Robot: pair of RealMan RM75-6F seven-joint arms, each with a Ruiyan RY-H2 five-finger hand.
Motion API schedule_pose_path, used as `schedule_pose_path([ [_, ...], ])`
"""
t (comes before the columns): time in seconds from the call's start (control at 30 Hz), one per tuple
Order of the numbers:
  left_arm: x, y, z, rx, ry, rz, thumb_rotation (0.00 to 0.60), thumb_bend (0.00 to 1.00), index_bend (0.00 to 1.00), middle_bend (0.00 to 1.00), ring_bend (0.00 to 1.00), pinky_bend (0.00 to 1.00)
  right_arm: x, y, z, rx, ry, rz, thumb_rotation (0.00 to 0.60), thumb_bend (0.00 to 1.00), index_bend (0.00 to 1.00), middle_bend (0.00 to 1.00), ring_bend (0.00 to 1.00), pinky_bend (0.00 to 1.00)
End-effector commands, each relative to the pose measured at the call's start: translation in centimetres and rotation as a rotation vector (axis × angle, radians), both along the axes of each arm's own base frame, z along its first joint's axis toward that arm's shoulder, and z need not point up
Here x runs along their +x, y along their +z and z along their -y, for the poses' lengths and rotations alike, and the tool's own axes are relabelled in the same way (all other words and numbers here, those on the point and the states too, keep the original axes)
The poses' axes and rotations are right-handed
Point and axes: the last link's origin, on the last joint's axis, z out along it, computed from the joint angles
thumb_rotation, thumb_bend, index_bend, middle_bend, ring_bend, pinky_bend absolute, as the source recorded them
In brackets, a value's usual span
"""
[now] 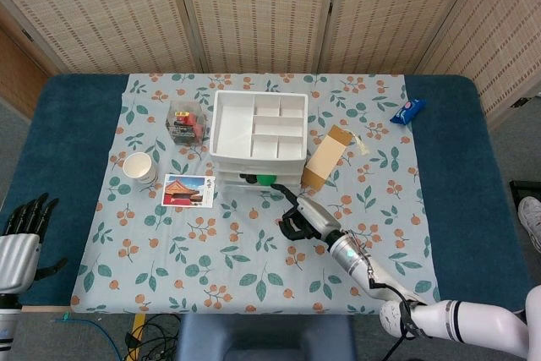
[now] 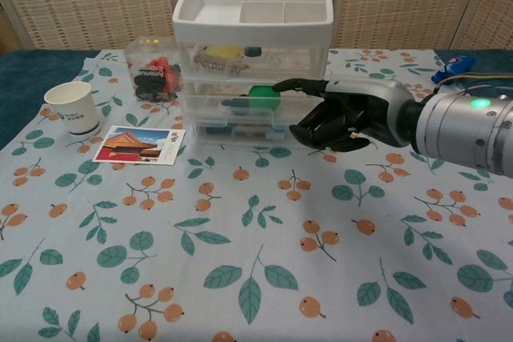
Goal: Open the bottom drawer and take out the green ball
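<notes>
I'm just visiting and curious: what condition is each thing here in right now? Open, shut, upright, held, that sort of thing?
White plastic drawer unit: upright, middle drawer pulled partly out.
Green ball: inside a drawer, seen through its clear front.
White paper cup: upright.
Picture postcard: lying flat.
Brown cardboard box: lying down, flap open.
Right hand: holding nothing, one finger reaching toward the drawers.
Left hand: fingers spread, idle.

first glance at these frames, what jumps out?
The right hand, dark-fingered on a silver arm, hangs in front of the white drawer unit at mid-table, holding nothing. Behind the unit's clear drawer fronts sits the green ball, the brightest spot there. The left hand rests far off at the table's left edge, open.
</notes>
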Motion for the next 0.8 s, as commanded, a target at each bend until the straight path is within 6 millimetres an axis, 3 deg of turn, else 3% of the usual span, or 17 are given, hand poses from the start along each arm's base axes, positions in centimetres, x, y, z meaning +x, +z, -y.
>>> schedule_pose_path([
  [0.03,-0.02,0.02,-0.01,0.0,0.001,-0.002,0.6,0.13,0.0,0.0,0.03,0.07,-0.35,-0.12,0.3,-0.012,-0.006,-0.019,0.6,0.58,0.0,0.8,0.94,1.0],
  [0.37,-0.1,-0.11,-0.05,-0.003,0.008,-0.003,0.6,0.13,0.0,0.0,0.03,0.07,-0.73,-0.46,1.01,-0.019,-0.024,-0.05,0.6,0.58,0.02,0.8,0.94,1.0],
  [0.8,-0.03,-0.23,-0.26,-0.009,0.007,-0.004,0.6,0.13,0.0,0.0,0.03,0.07,-0.64,-0.67,1.21,-0.016,-0.03,-0.051,0.6,0.58,0.16,0.8,0.94,1.0],
])
